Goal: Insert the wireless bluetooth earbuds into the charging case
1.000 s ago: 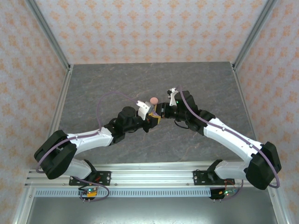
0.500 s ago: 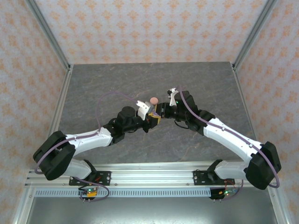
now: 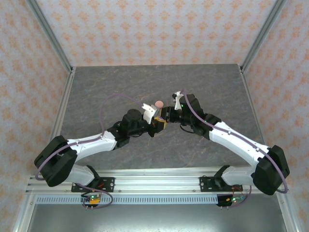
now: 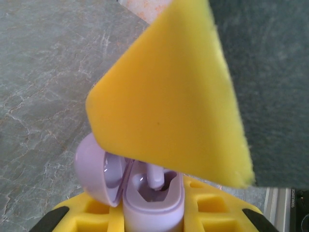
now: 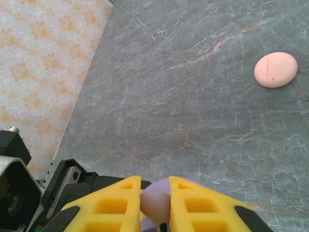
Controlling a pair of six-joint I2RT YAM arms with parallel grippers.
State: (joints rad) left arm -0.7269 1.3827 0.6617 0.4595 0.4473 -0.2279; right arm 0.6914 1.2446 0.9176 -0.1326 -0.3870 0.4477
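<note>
My left gripper [image 4: 153, 215] is shut on a lavender charging case [image 4: 145, 203], holding it upright with its lid [image 4: 91, 166] swung open to the left. A lavender earbud's stem [image 4: 155, 175] dips into the case's cavity from above. My right gripper [image 5: 155, 195] is shut on that earbud [image 5: 153, 208], and one of its yellow fingers [image 4: 169, 96] hides the bud's head in the left wrist view. The case [image 5: 161, 185] shows just beyond the bud. In the top view the left gripper [image 3: 155, 123] and right gripper [image 3: 165, 117] meet tip to tip at mid-table.
A closed salmon-pink case [image 5: 275, 69] lies on the grey stone-patterned table [image 3: 120, 87], just beyond the two grippers [image 3: 158, 103]. Metal posts and patterned walls bound the table on three sides.
Both grippers have stayed together at mid-table with the same grips; the arms have shifted only slightly.
</note>
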